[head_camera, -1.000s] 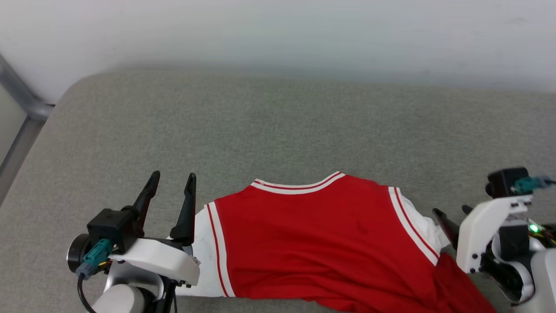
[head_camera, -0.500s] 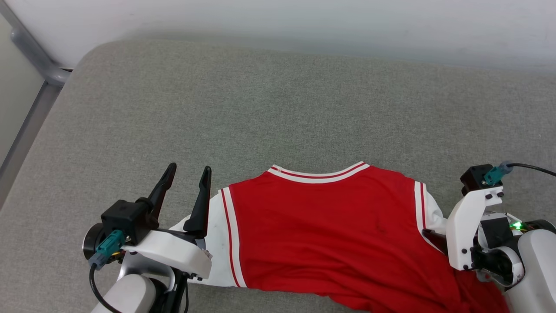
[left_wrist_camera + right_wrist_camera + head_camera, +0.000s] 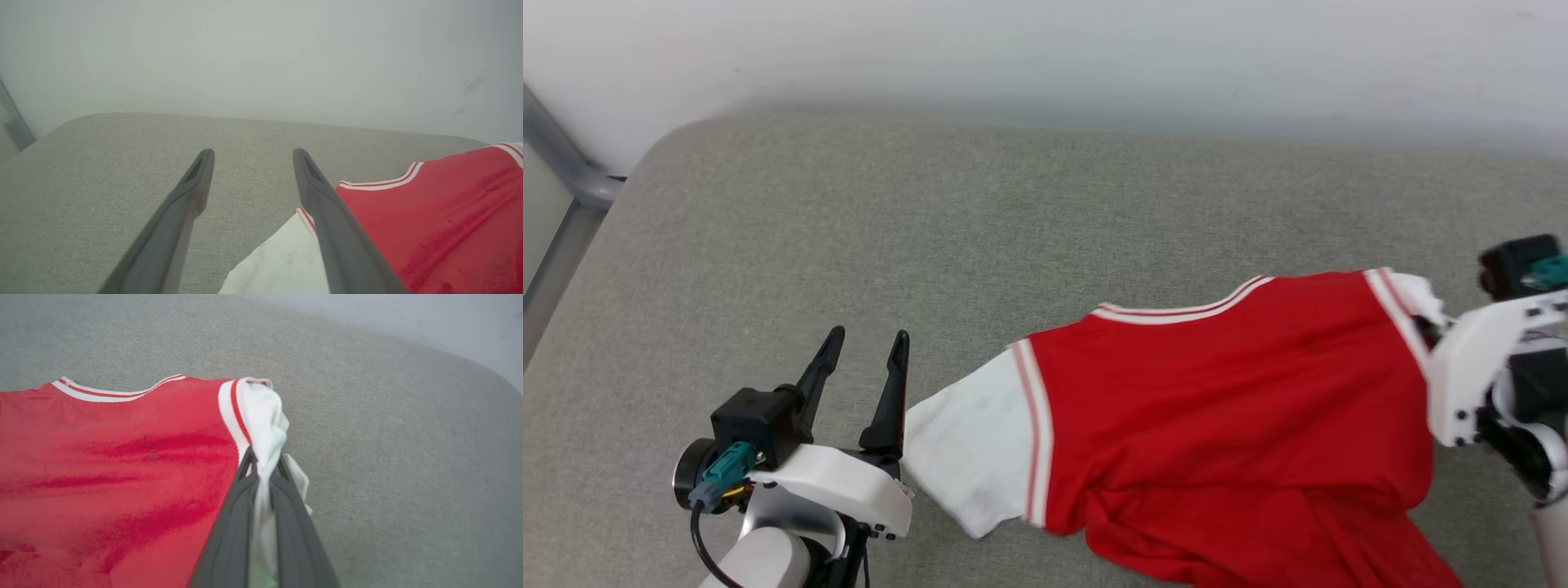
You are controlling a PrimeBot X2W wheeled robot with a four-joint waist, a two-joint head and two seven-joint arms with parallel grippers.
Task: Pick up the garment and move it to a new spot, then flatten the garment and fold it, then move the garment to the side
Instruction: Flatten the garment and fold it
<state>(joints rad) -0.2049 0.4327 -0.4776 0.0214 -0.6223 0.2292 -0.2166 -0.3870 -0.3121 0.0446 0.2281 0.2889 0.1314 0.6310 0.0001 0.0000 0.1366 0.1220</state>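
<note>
The garment (image 3: 1225, 408), a bright red T-shirt with white sleeves and striped trim, lies back-up on the grey cushion, stretched toward the right. My right gripper (image 3: 263, 461) is shut on its white right sleeve (image 3: 265, 416), which bunches between the two fingers; in the head view that gripper (image 3: 1425, 327) sits at the far right with the shoulder lifted. My left gripper (image 3: 864, 341) stands open at the lower left, just left of the other white sleeve (image 3: 968, 445). In the left wrist view its fingers (image 3: 322, 192) are spread over bare cushion, the garment (image 3: 429, 220) beside the right one.
The grey fabric cushion (image 3: 931, 229) reaches back to a pale wall (image 3: 1045, 49). A grey metal frame (image 3: 564, 180) runs past the cushion's rounded left corner. Bare cushion lies behind and to the left of the shirt.
My right gripper has shut on the right sleeve and drawn the shirt up and to the right, so the left sleeve slid away from my open left gripper. The head camera also shifted.
</note>
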